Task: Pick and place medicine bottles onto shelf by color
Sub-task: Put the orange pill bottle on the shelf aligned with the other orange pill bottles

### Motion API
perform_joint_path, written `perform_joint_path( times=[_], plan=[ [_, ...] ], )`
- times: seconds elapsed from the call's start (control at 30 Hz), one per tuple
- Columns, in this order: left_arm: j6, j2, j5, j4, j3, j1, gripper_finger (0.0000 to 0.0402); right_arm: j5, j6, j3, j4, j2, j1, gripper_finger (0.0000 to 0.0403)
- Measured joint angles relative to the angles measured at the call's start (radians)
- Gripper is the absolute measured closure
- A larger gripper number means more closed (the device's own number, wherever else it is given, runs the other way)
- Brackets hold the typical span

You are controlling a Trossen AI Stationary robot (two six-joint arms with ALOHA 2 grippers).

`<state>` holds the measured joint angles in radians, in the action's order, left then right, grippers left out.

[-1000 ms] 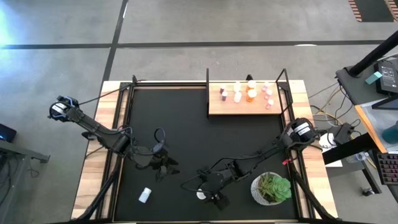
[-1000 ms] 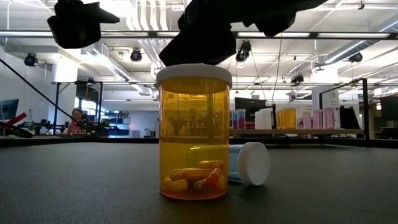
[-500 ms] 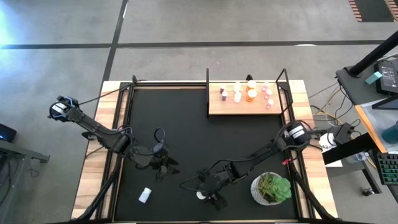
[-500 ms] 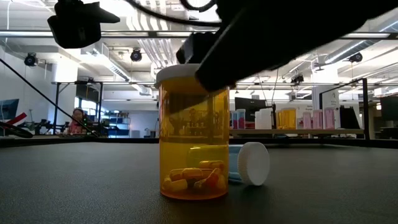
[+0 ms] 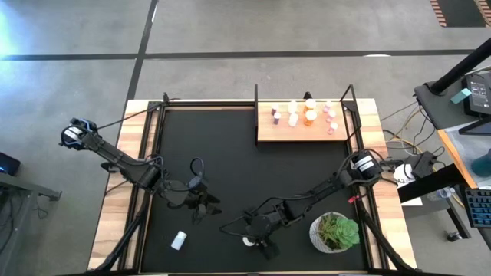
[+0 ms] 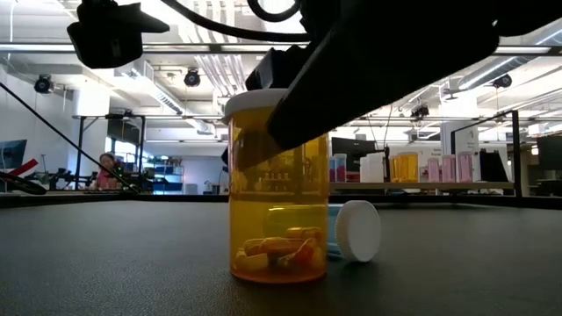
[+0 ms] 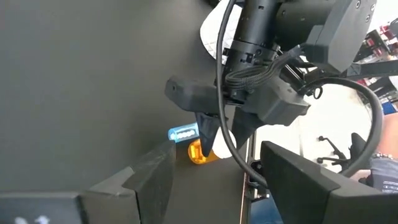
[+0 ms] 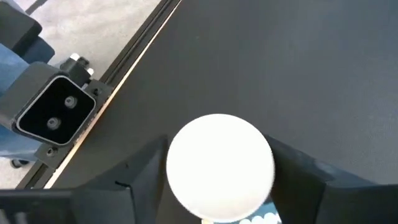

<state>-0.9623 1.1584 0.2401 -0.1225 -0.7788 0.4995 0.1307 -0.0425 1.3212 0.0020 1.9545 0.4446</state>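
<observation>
- The upright orange translucent plastic pill bottle with a white cap (image 6: pixel 277 189) stands on the black mat (image 5: pixel 230 153) at the near edge, left of the green potted plant (image 5: pixel 335 231).
- The right gripper (image 8: pixel 217 165) brackets its cap, 1 finger each side; full clamping is not confirmed.
- The left gripper (image 5: pixel 201 205) hovers open, empty, over the mat's near left.
- Likely light, rigid, slick; grip below the cap.
- The light-wood shelf (image 5: pixel 303 130) sits far right; the lying bottle (image 6: pixel 351 233) is half hidden.
</observation>
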Motion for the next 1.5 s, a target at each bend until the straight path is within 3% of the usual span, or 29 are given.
perform_joint_path(
  times=[0.17,0.43,0.67,0.87,1.07,1.2,1.33,1.5],
  plan=[
    [0.000,0.000,0.000,0.000,0.000,0.000,0.0182,0.000,-0.001,0.000,-0.003,0.000,0.000,0.0211],
    [-0.001,0.000,0.008,0.001,0.000,0.000,0.0182,0.000,-0.018,0.000,-0.115,-0.082,-0.017,0.0188],
    [-0.003,0.007,0.067,0.004,0.000,0.000,0.0182,-0.017,-0.018,-0.001,-0.271,-0.235,-0.066,0.0201],
    [-0.004,0.007,0.214,0.025,0.000,0.000,0.0182,-0.183,0.013,-0.015,-0.490,-0.407,-0.110,0.0197],
    [0.000,0.019,0.251,0.061,0.000,-0.002,0.0182,-0.211,0.051,-0.166,-0.597,-0.627,-0.201,0.0186],
    [0.011,0.029,0.322,0.059,0.000,-0.015,0.0182,-0.222,-0.054,-0.323,-0.566,-0.776,-0.309,0.0185],
    [0.082,0.037,0.450,0.072,0.000,-0.057,0.0182,-0.361,-0.220,-0.439,-0.547,-0.875,-0.414,0.0185],
    [0.262,0.037,0.477,0.158,0.000,-0.179,0.0182,-0.474,-0.434,-0.524,-0.549,-0.930,-0.535,0.0184]
  ],
)
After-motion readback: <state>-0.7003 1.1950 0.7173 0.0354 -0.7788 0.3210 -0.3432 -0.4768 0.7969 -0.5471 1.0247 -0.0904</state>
